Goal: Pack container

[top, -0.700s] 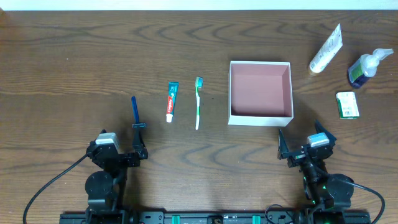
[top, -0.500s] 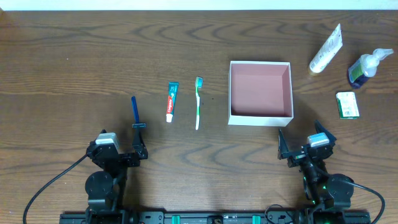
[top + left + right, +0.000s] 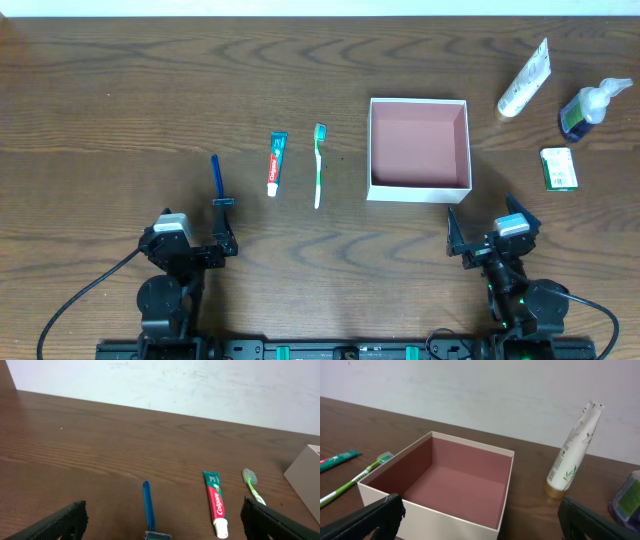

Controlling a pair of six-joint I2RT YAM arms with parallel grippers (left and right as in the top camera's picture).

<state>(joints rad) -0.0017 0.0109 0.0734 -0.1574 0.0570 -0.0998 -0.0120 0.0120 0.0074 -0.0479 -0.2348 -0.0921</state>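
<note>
The container (image 3: 419,188), a square white box with a dusty-pink inside, stands empty right of centre; it also shows in the right wrist view (image 3: 435,520). A blue razor (image 3: 216,178), a toothpaste tube (image 3: 276,163) and a green toothbrush (image 3: 319,165) lie left of it. A white tube (image 3: 525,80), a pump bottle (image 3: 585,109) and a green-and-white soap packet (image 3: 559,168) lie to its right. My left gripper (image 3: 195,230) is open and empty, just short of the razor (image 3: 148,508). My right gripper (image 3: 488,228) is open and empty, in front of the container.
The toothpaste tube (image 3: 216,504) and the toothbrush (image 3: 252,486) show in the left wrist view. The white tube (image 3: 572,452) shows in the right wrist view, with the bottle's edge at far right. A white wall runs along the table's far edge.
</note>
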